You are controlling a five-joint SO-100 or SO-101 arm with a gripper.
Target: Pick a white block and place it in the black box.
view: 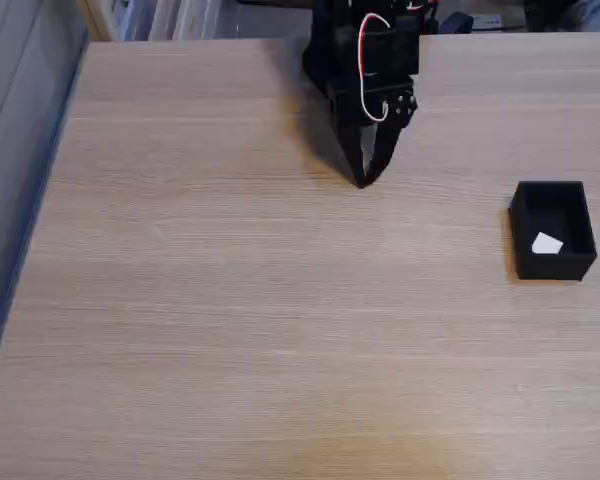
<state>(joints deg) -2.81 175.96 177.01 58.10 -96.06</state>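
The bare wooden worktop [240,340] fills the near part of the fixed view. Further back, toward the right edge of this view, stands the black box [551,230], open-topped, and the white block [547,243] already lies inside it, resting on its floor a little left of centre. The hand [361,180] hangs near the far middle of the worktop, pointing down, its two fingers drawn together to a point at the tips and pinching nothing. From the hand, the box and the block lie well apart to the right in this view and somewhat nearer the camera. Judged from how things lie, the placing looks done; the hand stands clear of the box, with open worktop between them.
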